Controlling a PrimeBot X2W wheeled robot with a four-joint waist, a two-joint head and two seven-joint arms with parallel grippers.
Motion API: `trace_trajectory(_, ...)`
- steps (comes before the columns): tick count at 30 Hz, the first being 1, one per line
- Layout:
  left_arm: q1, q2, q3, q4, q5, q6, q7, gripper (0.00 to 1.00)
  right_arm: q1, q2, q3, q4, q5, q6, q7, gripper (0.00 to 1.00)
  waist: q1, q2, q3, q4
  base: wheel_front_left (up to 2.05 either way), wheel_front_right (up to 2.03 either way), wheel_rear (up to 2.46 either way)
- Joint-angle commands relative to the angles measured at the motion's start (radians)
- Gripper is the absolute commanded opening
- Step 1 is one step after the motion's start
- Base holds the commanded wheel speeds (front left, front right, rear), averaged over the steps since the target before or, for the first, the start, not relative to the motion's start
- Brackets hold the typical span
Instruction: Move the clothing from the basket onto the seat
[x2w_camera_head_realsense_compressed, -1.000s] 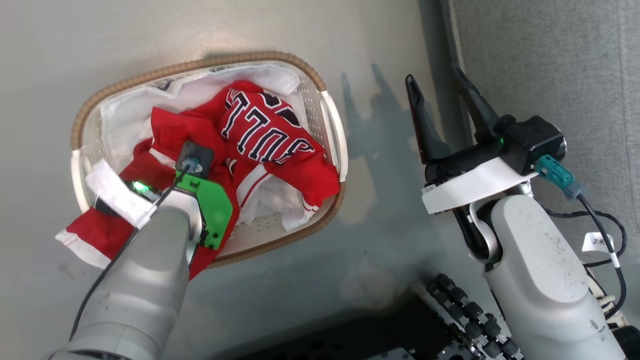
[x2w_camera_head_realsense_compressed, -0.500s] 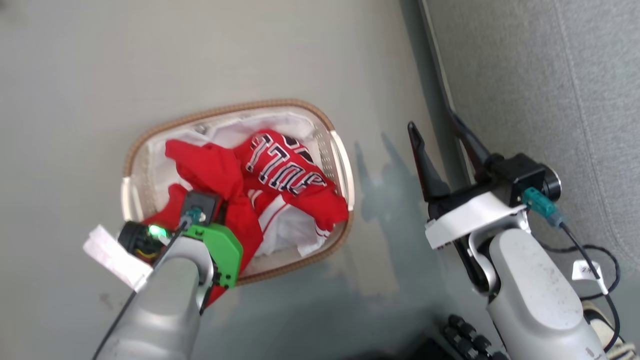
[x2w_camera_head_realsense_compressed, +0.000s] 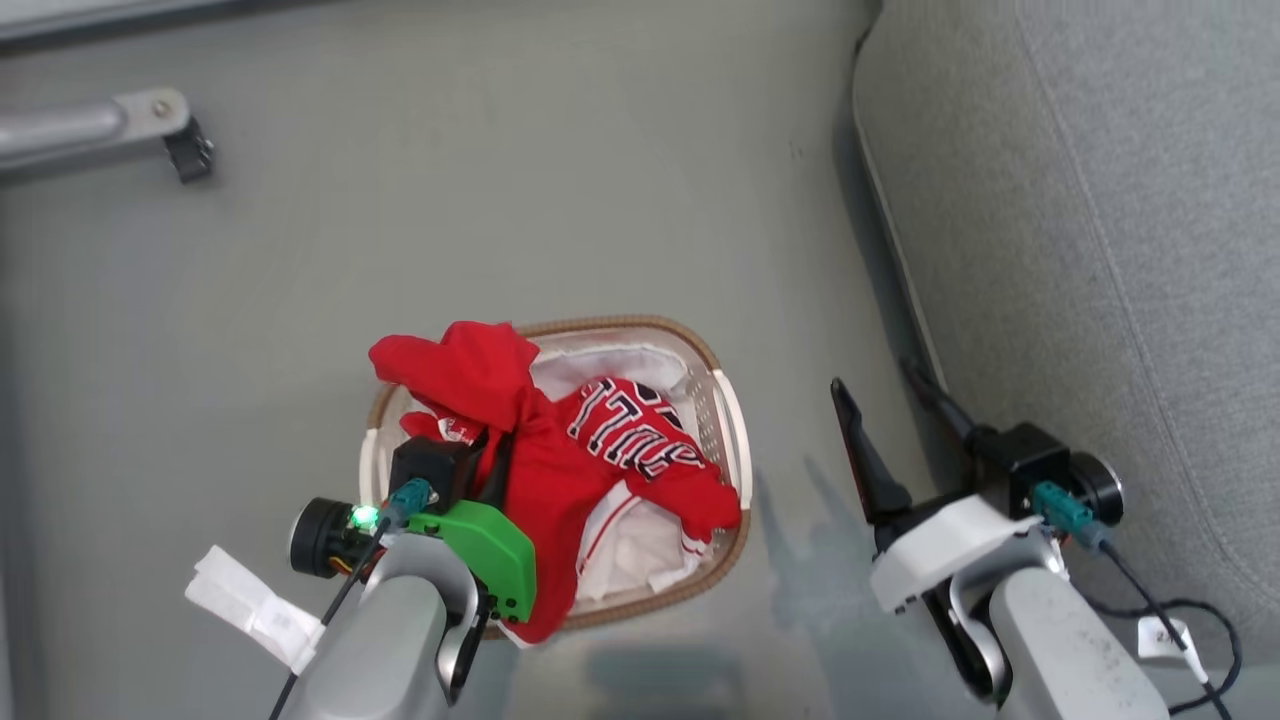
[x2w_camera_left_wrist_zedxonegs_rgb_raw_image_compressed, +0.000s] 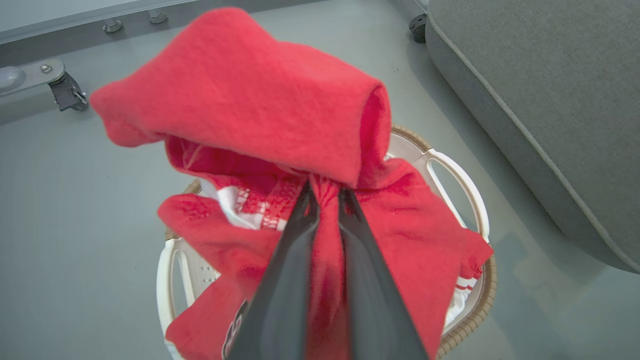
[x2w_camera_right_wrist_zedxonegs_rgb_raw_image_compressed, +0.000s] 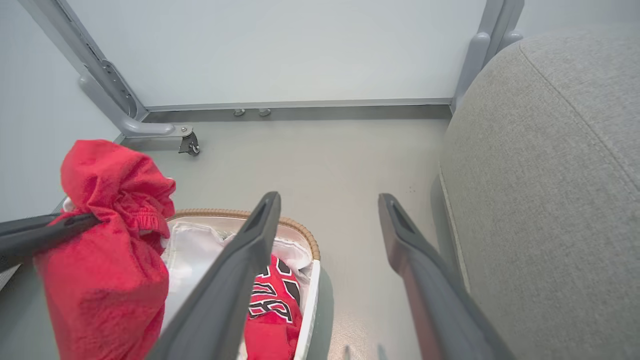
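Lower left in the head view, the left hand (x2w_camera_left_wrist_zedxonegs_rgb_raw_image_compressed: 324, 192) is clamped on a fold of red clothing (x2w_camera_head_realsense_compressed: 470, 370), holding it above the basket (x2w_camera_head_realsense_compressed: 640, 325). The cloth's long axis runs down from the pinch, with its tail trailing inside. The lettered jersey (x2w_camera_head_realsense_compressed: 630, 440) lies in the basket. Lower right, the right hand (x2w_camera_head_realsense_compressed: 875, 378) has its fingers apart and empty. It is just beside the seat (x2w_camera_head_realsense_compressed: 1100, 250), likely kept free so the cloth can pass.

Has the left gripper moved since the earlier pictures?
Yes. Against the basket, the left gripper has risen out of it, lifting the clothing above its rim.
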Motion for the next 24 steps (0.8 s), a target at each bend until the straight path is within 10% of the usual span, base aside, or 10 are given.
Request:
trace_trajectory(1, 0.027, 0.003, 0.009, -0.023, -0.011, 0.007, -0.003, 0.0, 0.029, -0.004, -0.001, 0.005, -0.005, -0.001, -0.002, 1.0, 0.0001, 0.0, -0.123, 0.054, 0.0, 0.0, 0.0)
trace_trajectory(24, 0.094, 0.002, 0.101, -0.415, -0.051, -0.014, -0.002, 0.0, 0.175, 0.005, -0.019, -0.007, -0.02, -0.001, -0.002, 1.0, 0.0001, 0.0, -0.366, 0.046, 0.0, 0.0, 0.0)
